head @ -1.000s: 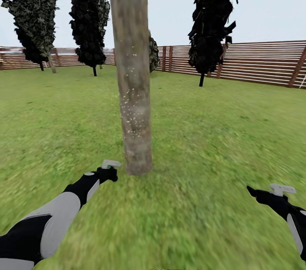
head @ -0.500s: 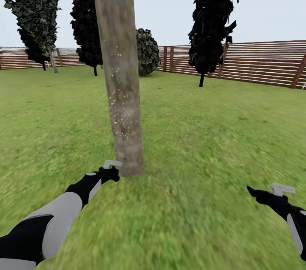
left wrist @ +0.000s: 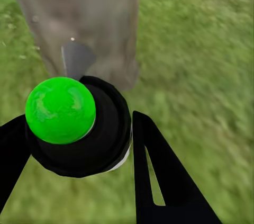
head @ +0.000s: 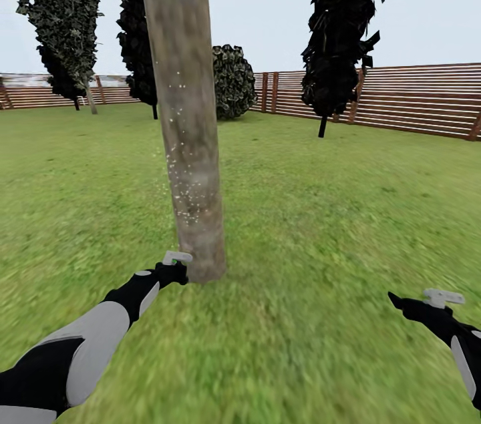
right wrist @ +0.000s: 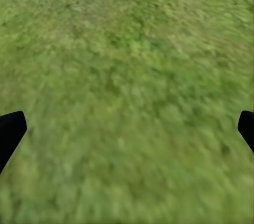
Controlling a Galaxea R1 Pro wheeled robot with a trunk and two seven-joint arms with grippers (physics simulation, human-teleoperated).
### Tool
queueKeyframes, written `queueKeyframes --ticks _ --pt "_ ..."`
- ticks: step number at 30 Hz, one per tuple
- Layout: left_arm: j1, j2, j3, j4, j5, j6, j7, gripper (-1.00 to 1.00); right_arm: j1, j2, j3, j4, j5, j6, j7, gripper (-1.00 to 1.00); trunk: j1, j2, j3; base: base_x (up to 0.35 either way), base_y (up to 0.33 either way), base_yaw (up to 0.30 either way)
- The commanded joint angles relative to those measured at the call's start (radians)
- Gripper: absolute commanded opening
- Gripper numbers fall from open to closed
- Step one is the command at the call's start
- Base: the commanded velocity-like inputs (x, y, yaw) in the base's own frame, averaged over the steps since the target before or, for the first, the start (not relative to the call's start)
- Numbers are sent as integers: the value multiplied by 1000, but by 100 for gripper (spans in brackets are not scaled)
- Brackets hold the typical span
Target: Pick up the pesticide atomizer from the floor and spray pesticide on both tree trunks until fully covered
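Note:
A thick beige-grey tree trunk (head: 189, 143) rises just ahead, left of centre, dotted with white specks. My left gripper (head: 170, 272) is low by the trunk's base, shut on the pesticide atomizer (head: 176, 256), whose light grey spray head faces the bark. In the left wrist view the black bottle (left wrist: 100, 139) sits between the fingers of the left gripper (left wrist: 79, 144), with the trunk (left wrist: 90, 17) close in front. A second tree (head: 63, 17) stands far back at the left. My right gripper (head: 427, 304) hangs open over grass, fingers of the right gripper (right wrist: 127, 128) wide apart.
Green lawn (head: 321, 210) spreads all around. Two near-black thin-trunked trees (head: 344, 30) and a round bush (head: 234, 80) stand before the brown slat fence (head: 414, 100) at the back.
The whole view has shifted: the near trunk now sits further left in the picture and the round bush shows from behind it. Both arms keep the same pose.

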Motion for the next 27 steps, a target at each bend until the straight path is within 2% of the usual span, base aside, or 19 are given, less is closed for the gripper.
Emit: queueKeyframes --ticks 1,8,12,18,21,24,27 --pt "0 0 0 0 0 0 0 -100 0 0 0 0 0 0 0 100 0 0 0 -14 -125 2" --pt "0 -5 -1 0 0 7 2 -100 0 0 0 0 1 0 0 100 0 0 0 -82 -281 0" --pt "0 -2 1 2 0 127 3 -100 0 0 -1 -1 0 0 0 100 0 0 0 -20 -91 0" --pt "0 16 3 -17 -4 238 4 -100 0 0 0 1 0 0 1 100 0 0 0 -1 -4 0" --pt "-1 18 3 -70 -6 295 4 -100 0 0 0 1 0 0 2 100 0 0 0 0 0 0" --pt "-2 19 3 -160 -6 407 4 -100 0 0 0 1 -1 0 2 100 0 0 0 0 0 0" --pt "-1 19 2 -183 -7 432 4 -100 0 0 0 2 -1 0 2 100 0 0 0 0 0 0"
